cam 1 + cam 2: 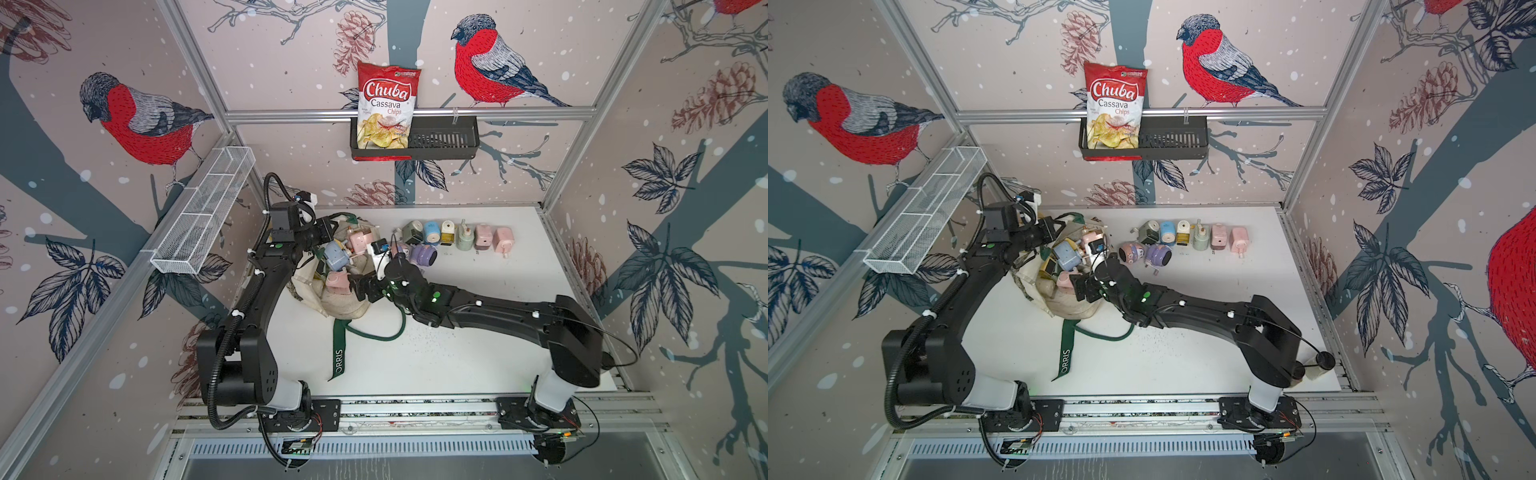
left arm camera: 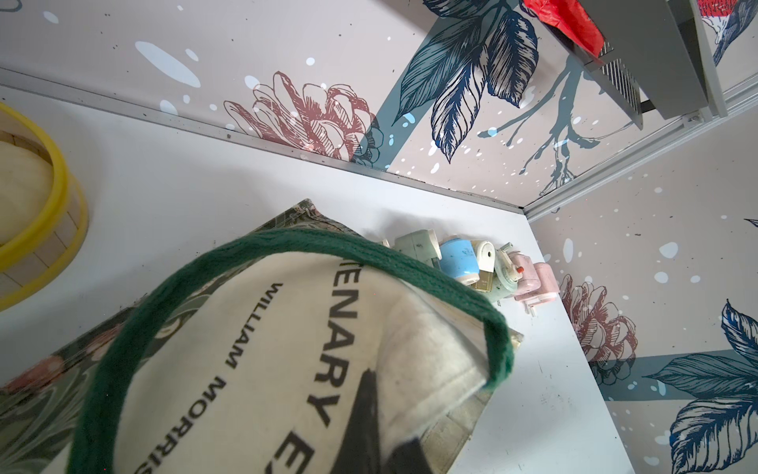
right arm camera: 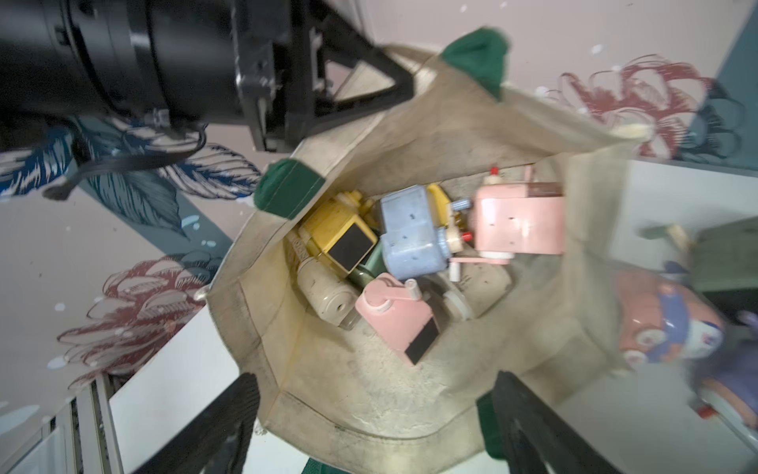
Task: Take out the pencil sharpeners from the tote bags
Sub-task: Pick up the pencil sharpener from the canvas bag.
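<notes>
Matte black angular shells cover the left arm (image 1: 249,299) and right arm (image 1: 498,316), with pale grey base segments (image 1: 286,395), white cable ties (image 1: 237,312), green wrist lights (image 1: 435,298), a ribbed black conduit (image 1: 214,386) on the left, and a black right gripper (image 1: 356,287).

8 pencil sharpeners (image 1: 1200,240) out, at least 5 in 1 tote bag (image 1: 1075,307), 1 chips bag (image 1: 1115,99)

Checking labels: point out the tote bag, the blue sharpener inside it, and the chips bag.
tote bag (image 3: 369,390): right wrist view, inner canvas wall.
blue sharpener (image 3: 410,234): right wrist view, body side.
chips bag (image 1: 388,95): a top view, printed front.
</notes>
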Controlling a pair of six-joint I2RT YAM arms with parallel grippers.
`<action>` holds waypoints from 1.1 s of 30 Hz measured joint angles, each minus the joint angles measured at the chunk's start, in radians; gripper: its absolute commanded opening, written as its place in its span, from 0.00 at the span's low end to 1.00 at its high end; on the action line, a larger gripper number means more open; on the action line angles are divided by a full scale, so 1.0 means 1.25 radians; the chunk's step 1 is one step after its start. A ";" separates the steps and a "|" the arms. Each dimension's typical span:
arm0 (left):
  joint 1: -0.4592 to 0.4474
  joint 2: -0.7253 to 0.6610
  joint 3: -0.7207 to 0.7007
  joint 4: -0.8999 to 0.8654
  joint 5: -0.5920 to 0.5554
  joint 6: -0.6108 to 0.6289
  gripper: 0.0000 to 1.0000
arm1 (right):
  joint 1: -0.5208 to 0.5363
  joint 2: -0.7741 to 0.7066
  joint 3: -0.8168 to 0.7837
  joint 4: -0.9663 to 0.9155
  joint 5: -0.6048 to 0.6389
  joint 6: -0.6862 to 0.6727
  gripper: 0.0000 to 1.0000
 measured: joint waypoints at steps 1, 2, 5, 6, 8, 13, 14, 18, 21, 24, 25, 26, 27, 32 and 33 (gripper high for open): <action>0.000 0.000 0.000 0.000 0.000 0.000 0.00 | 0.000 0.033 0.032 -0.011 -0.015 -0.009 0.91; 0.000 0.000 0.000 0.000 0.000 0.000 0.00 | -0.002 0.060 0.057 -0.023 -0.023 -0.020 0.91; 0.000 0.000 0.000 0.000 0.000 -0.004 0.00 | -0.016 0.152 0.149 -0.076 -0.054 -0.046 0.90; 0.000 -0.001 0.000 0.000 0.000 -0.005 0.00 | -0.021 0.185 0.189 -0.107 -0.062 -0.050 0.90; -0.001 -0.003 -0.002 0.000 -0.001 -0.005 0.00 | -0.027 0.239 0.257 -0.150 -0.063 -0.068 0.90; -0.008 -0.004 -0.003 0.000 -0.018 -0.002 0.00 | -0.024 0.306 0.357 -0.245 -0.095 -0.144 0.92; -0.008 -0.004 -0.003 -0.001 -0.020 -0.002 0.00 | -0.025 0.311 0.367 -0.255 -0.101 -0.159 0.92; -0.008 -0.004 -0.003 -0.001 -0.022 0.003 0.00 | -0.047 0.316 0.362 -0.264 -0.125 -0.195 0.91; -0.009 -0.005 -0.003 -0.001 -0.022 0.003 0.00 | -0.062 0.316 0.331 -0.255 -0.126 -0.206 0.90; -0.009 -0.005 -0.003 0.000 -0.022 0.002 0.00 | -0.059 0.320 0.312 -0.237 -0.132 -0.209 0.90; -0.009 -0.005 -0.003 0.000 -0.022 0.002 0.00 | -0.057 0.320 0.306 -0.230 -0.139 -0.209 0.90; -0.009 -0.005 -0.003 0.000 -0.022 0.002 0.00 | -0.056 0.320 0.301 -0.222 -0.141 -0.210 0.90; -0.009 -0.006 -0.003 -0.001 -0.022 0.002 0.00 | -0.056 0.320 0.295 -0.211 -0.144 -0.212 0.90; -0.009 -0.014 -0.004 -0.003 -0.023 0.001 0.00 | -0.060 0.320 0.281 -0.195 -0.145 -0.214 0.90; -0.009 -0.016 -0.005 -0.003 -0.023 0.001 0.00 | -0.059 0.320 0.281 -0.195 -0.145 -0.215 0.90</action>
